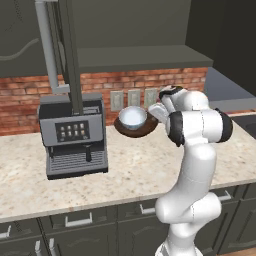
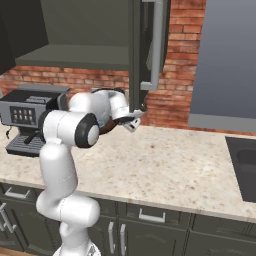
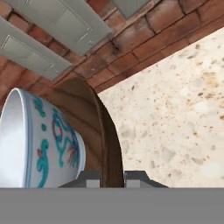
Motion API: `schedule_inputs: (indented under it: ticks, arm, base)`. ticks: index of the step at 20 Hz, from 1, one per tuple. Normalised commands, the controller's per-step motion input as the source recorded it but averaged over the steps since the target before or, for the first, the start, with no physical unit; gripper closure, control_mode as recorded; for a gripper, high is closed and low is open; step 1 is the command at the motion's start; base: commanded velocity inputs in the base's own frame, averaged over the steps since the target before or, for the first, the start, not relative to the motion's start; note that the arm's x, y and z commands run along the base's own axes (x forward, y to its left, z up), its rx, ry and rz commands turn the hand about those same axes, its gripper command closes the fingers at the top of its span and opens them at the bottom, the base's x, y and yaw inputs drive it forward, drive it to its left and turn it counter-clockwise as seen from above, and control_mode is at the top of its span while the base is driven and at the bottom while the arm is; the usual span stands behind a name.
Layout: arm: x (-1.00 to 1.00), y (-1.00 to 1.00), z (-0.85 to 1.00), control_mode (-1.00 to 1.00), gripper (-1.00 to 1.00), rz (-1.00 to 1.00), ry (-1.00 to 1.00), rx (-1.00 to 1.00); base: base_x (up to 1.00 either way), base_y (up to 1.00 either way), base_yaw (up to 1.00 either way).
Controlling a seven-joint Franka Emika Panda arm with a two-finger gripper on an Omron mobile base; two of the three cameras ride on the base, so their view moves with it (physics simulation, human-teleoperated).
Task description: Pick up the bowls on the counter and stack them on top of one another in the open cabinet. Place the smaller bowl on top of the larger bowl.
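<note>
end effector [image 3: 112, 177] clamped on larger bowl [image 3: 98, 131] rim; smaller bowl [image 1: 132, 116] inside it; above counter [image 1: 145, 165]

Two bowls: one brown bowl [image 1: 145, 127], one pale bowl [image 1: 132, 116]. One coffee machine [image 1: 74, 135]. Three wall outlets [image 1: 134, 97].

The arm [image 1: 192, 150] reaches forward, jaws closed on something.

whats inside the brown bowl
The small pale bowl sits in the brown bowl. The pincer straddles the brown bowl's rim. The brown bowl's floor is covered.
</note>
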Motion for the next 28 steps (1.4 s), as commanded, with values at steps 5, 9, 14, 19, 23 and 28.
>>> schedule_inputs:
  ticks: [5, 9, 14, 19, 23, 28]
  arm:
    - [-0.68, -0.16, 0.27, -1.00, 1.00, -0.03, 0.00, 0.04]
    - [-0.55, -0.11, 0.62, -1.00, 1.00, -0.04, 0.00, 0.05]
    - [-0.45, -0.07, 0.78, -1.00, 1.00, -0.05, 0.00, 0.04]
    - [-0.63, -0.07, 0.65, -1.00, 1.00, -0.03, 0.00, 0.01]
    - [-0.64, -0.06, 0.63, -1.00, 1.00, -0.03, 0.00, 0.01]
    - [-0.65, 0.00, 0.55, -1.00, 1.00, -0.02, 0.00, 0.00]
  base:
    - [0.00, 0.00, 0.00]
    - [0.00, 0.00, 0.00]
    - [0.00, 0.00, 0.00]
    - [0.00, 0.00, 0.00]
    - [0.00, 0.00, 0.00]
    - [0.00, 0.00, 0.00]
